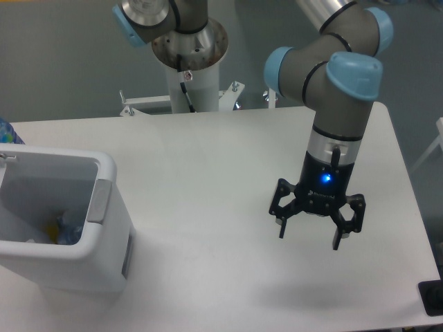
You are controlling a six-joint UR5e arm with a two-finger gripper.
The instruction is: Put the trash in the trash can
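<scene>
The trash can (111, 228) is a white rectangular bin at the table's front left, with a grey panel on its right rim. Inside it I see a crushed clear bottle with a bluish part and something yellow (66, 228) at the bottom. My gripper (309, 232) hangs open above the right half of the table, far from the bin, with nothing between its fingers. A blue light glows on its wrist. No trash lies on the table top in view.
The arm's white pedestal (190, 76) stands behind the table's back edge. A blue object (7, 131) peeks in at the far left edge. A dark object (432, 299) sits at the front right corner.
</scene>
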